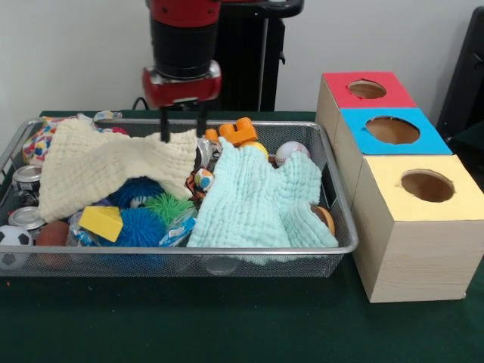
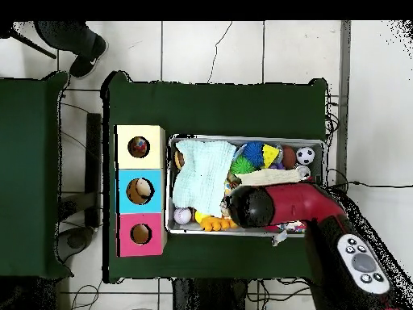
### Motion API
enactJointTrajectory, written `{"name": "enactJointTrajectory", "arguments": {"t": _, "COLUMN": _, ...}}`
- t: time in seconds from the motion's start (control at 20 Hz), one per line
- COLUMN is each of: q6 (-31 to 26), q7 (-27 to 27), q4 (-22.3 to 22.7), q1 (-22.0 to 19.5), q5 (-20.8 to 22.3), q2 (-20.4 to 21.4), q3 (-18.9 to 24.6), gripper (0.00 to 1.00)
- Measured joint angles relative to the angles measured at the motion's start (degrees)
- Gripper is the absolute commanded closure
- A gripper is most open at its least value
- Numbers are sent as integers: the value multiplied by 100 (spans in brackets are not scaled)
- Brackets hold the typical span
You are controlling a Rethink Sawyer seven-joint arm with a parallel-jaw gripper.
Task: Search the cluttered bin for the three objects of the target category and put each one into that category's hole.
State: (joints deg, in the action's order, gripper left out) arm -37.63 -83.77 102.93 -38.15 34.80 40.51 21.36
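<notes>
The dark green table (image 1: 227, 325) carries everything. On it, the wide shallow silver wire-mesh bin (image 1: 227, 261) fills the 9 o'clock half of the front view. At 3 o'clock from it stands a row of three pale wooden boxes: the yellow-topped box (image 1: 420, 257) nearest the camera, the blue-topped box (image 1: 355, 155) behind it, and the red-topped box (image 1: 327, 98) farthest back.

The red and black arm (image 1: 184, 38) comes down from 12 o'clock over the bin's far side. Its gripper (image 1: 183, 125) has two thin dark fingers (image 1: 164, 125), fully open, with their tips at the upper edge of the plain cream waffle-textured cloth (image 1: 98, 166); they do not pinch it.

That cream cloth drapes over the 9 o'clock half of the bin; the plain mint-green cloth (image 1: 261, 200) covers the 3 o'clock half.

The round dark hole (image 1: 427, 185) sits in the yellow top, well apart from the gripper.

A small soft white cloth with coloured spots (image 1: 39, 144) peeks out at 10 o'clock in the bin, beside the cream cloth; a small round spotted ball (image 1: 203, 180) shows between the two plain cloths. A second such cloth cannot be made out.

Smaller clutter: a blue spiky ball (image 1: 140, 227), a green spiky ball (image 1: 168, 204), a yellow block (image 1: 101, 222), an orange toy (image 1: 234, 132) and a small football (image 1: 13, 240).
</notes>
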Motion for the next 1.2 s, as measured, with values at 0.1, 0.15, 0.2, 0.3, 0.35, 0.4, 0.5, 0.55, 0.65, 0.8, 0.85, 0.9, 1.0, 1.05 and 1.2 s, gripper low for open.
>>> {"name": "enactJointTrajectory", "arguments": {"t": 0.1, "q6": 0, "q7": 231, "q4": 175, "q1": -302, "q5": 174, "q2": 25, "q3": 41, "gripper": 0}}
{"name": "enactJointTrajectory", "arguments": {"t": 0.15, "q6": 0, "q7": 263, "q4": 215, "q1": -349, "q5": 200, "q2": 29, "q3": 45, "gripper": 0}}
{"name": "enactJointTrajectory", "arguments": {"t": 0.2, "q6": -1, "q7": 287, "q4": 250, "q1": -386, "q5": 228, "q2": 32, "q3": 45, "gripper": 0}}
{"name": "enactJointTrajectory", "arguments": {"t": 0.3, "q6": 0, "q7": 324, "q4": 348, "q1": -461, "q5": 295, "q2": 35, "q3": 50, "gripper": 0}}
{"name": "enactJointTrajectory", "arguments": {"t": 0.35, "q6": 1, "q7": 324, "q4": 373, "q1": -470, "q5": 307, "q2": 35, "q3": 54, "gripper": 0}}
{"name": "enactJointTrajectory", "arguments": {"t": 0.4, "q6": 0, "q7": 324, "q4": 434, "q1": -472, "q5": 309, "q2": 35, "q3": 77, "gripper": 0}}
{"name": "enactJointTrajectory", "arguments": {"t": 0.5, "q6": 0, "q7": 324, "q4": 526, "q1": -442, "q5": 248, "q2": 31, "q3": 161, "gripper": 0}}
{"name": "enactJointTrajectory", "arguments": {"t": 0.55, "q6": 0, "q7": 324, "q4": 549, "q1": -425, "q5": 211, "q2": 31, "q3": 193, "gripper": 0}}
{"name": "enactJointTrajectory", "arguments": {"t": 0.65, "q6": 1, "q7": 325, "q4": 603, "q1": -300, "q5": -42, "q2": 25, "q3": 313, "gripper": 0}}
{"name": "enactJointTrajectory", "arguments": {"t": 0.8, "q6": -1, "q7": 325, "q4": 603, "q1": -78, "q5": -468, "q2": 28, "q3": 450, "gripper": 0}}
{"name": "enactJointTrajectory", "arguments": {"t": 0.85, "q6": -13, "q7": 325, "q4": 603, "q1": -11, "q5": -583, "q2": 29, "q3": 493, "gripper": 0}}
{"name": "enactJointTrajectory", "arguments": {"t": 0.9, "q6": -25, "q7": 325, "q4": 603, "q1": 56, "q5": -698, "q2": 31, "q3": 536, "gripper": 0}}
{"name": "enactJointTrajectory", "arguments": {"t": 1.0, "q6": -62, "q7": 325, "q4": 597, "q1": 140, "q5": -807, "q2": 35, "q3": 592, "gripper": 0}}
{"name": "enactJointTrajectory", "arguments": {"t": 1.05, "q6": -86, "q7": 325, "q4": 592, "q1": 171, "q5": -838, "q2": 37, "q3": 612, "gripper": 0}}
{"name": "enactJointTrajectory", "arguments": {"t": 1.2, "q6": -314, "q7": 325, "q4": 535, "q1": 247, "q5": -858, "q2": 39, "q3": 700, "gripper": 0}}
